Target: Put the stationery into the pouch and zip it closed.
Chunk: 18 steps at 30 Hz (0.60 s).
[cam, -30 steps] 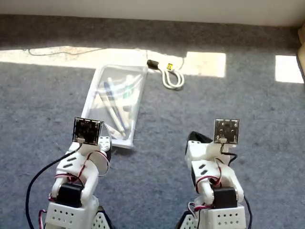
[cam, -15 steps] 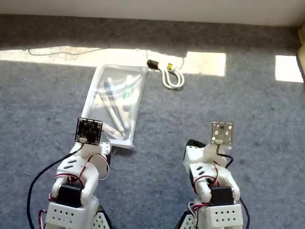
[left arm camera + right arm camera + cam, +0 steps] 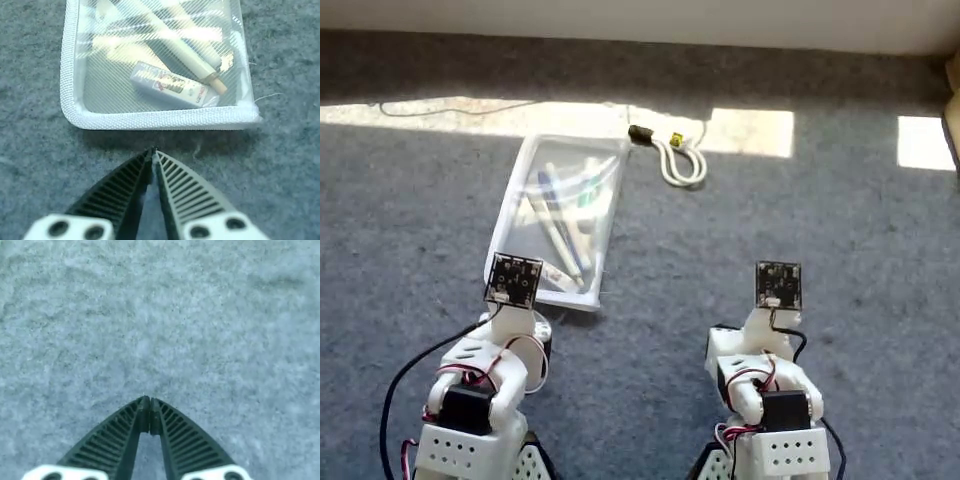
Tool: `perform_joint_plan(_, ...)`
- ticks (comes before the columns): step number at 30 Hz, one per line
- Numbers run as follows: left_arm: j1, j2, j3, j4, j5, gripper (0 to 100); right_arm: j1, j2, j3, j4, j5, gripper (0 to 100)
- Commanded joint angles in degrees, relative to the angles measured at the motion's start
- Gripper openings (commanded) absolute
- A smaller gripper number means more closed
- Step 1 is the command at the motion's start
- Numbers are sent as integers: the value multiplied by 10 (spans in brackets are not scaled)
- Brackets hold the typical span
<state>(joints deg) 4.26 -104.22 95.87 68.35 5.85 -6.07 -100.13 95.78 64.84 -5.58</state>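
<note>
The left gripper (image 3: pixel 152 151) is pinched shut on nothing, its ribbed black fingers meeting at the tips just short of the near short edge of the clear mesh pouch with white woven trim (image 3: pixel 160 119). Inside the pouch lie a cream pen (image 3: pixel 182 47) and a small white labelled tube (image 3: pixel 169 86) among other pens. The right gripper (image 3: pixel 149 401), likewise closed with nothing in it, hangs over the grey carpet (image 3: pixel 150 315), well apart from the pouch. A coiled white cable (image 3: pixel 682 162) lies near the pouch's far corner.
</note>
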Motion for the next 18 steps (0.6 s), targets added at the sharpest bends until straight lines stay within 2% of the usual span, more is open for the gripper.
perform_joint_plan(1,-8,-9,13,4,3,6,7,-7,63,4,-1,5)
perform_joint_plan(4,-8,-9,13,18,4,6,7,-7,63,3,-1,5)
perform_joint_plan(9,-7,-9,13,90,4,7,7,-7,63,3,-1,5)
perform_joint_plan(18,-7,-9,13,89,4,7,7,-7,63,3,-1,5)
